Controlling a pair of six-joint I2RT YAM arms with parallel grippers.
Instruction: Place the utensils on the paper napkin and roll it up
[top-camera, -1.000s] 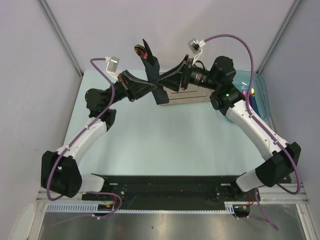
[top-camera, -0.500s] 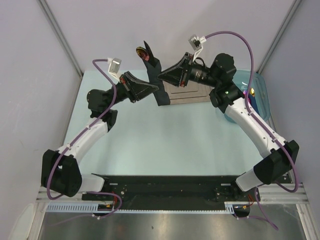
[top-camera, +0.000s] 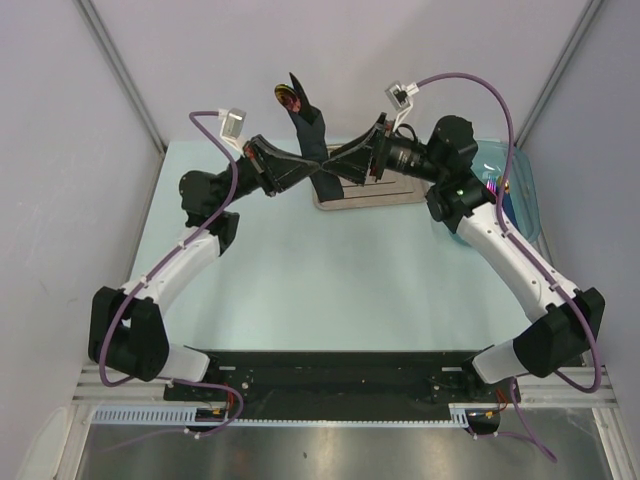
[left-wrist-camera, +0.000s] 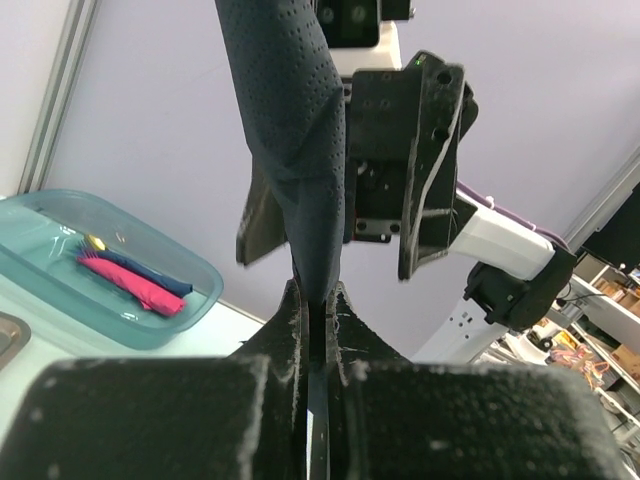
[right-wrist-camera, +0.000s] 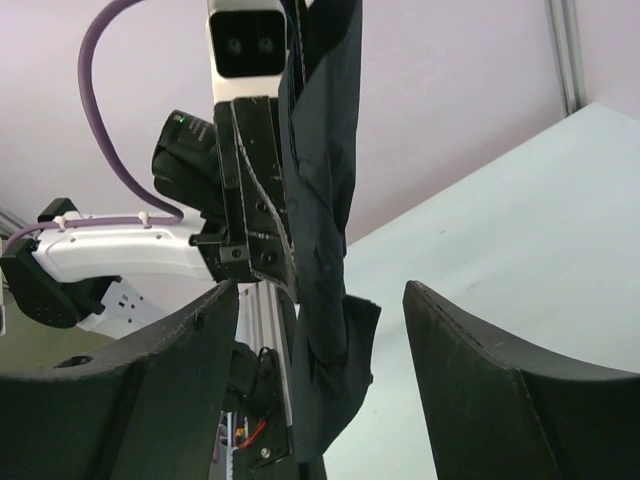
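Note:
The paper napkin (top-camera: 311, 135) is rolled into a black tube and held upright in the air above the table's far side. The utensils are wrapped inside it. Only an orange-red end (top-camera: 284, 97) and a dark tip (top-camera: 293, 82) poke out of the top. My left gripper (top-camera: 316, 172) is shut on the roll's lower part, and in the left wrist view its fingers (left-wrist-camera: 296, 310) pinch the napkin (left-wrist-camera: 290, 150). My right gripper (right-wrist-camera: 320, 290) stands open, one finger on each side of the napkin (right-wrist-camera: 322, 240) without touching it.
A steel tray (top-camera: 385, 193) lies on the table under the two grippers. A teal bin (top-camera: 520, 195) at the far right holds a pink roll (left-wrist-camera: 135, 285) and a dark blue roll (left-wrist-camera: 168, 286). Grey walls close in at the back and both sides.
My right gripper closed by the roll, then opened wide again around it. My left gripper, still shut on the roll, shifted a little to the right and farther back.

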